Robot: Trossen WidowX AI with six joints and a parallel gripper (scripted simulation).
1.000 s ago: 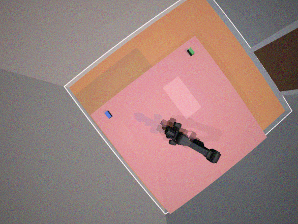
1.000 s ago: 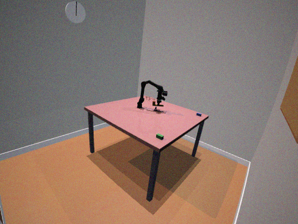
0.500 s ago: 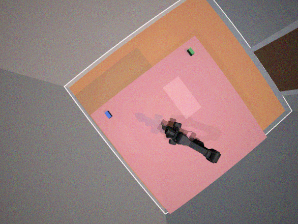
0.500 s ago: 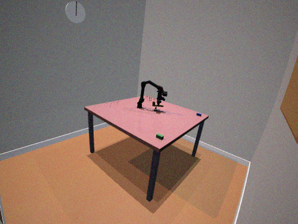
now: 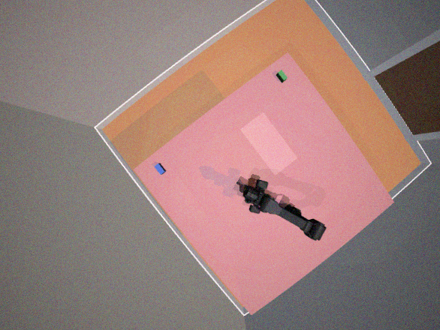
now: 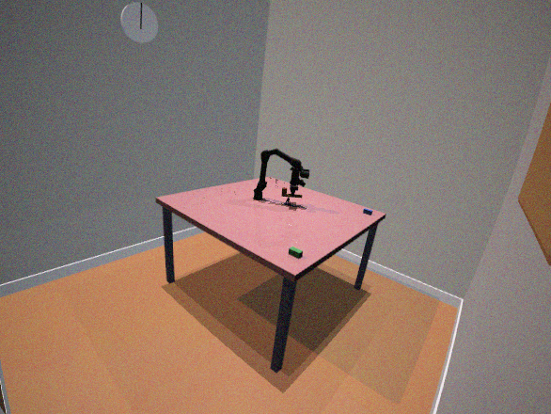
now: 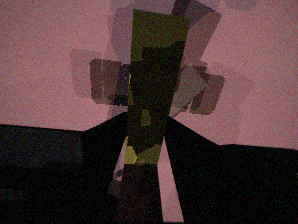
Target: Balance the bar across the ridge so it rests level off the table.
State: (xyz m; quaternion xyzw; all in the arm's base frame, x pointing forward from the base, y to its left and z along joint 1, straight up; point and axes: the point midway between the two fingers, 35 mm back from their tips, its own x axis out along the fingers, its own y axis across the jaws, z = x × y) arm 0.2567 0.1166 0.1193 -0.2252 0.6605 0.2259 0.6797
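My gripper (image 5: 243, 186) (image 6: 294, 191) (image 7: 146, 118) is shut on the bar (image 7: 156, 55) (image 5: 254, 183), a long olive-yellow strip that runs straight away between the dark fingers in the wrist view. I hold it a little above the pink table (image 5: 225, 247) (image 6: 254, 230), near the far middle. In the exterior view a small dark ridge (image 6: 288, 203) stands on the table just below the gripper. The ridge is hidden under the bar in the wrist view, and I cannot tell whether the bar touches it.
A green block (image 5: 281, 76) (image 6: 295, 252) sits near one table corner and a blue block (image 5: 160, 169) (image 6: 368, 212) near another. A paler pink rectangle (image 5: 268, 142) is marked on the table beyond the gripper. The arm's base (image 5: 315, 229) stands by the table edge.
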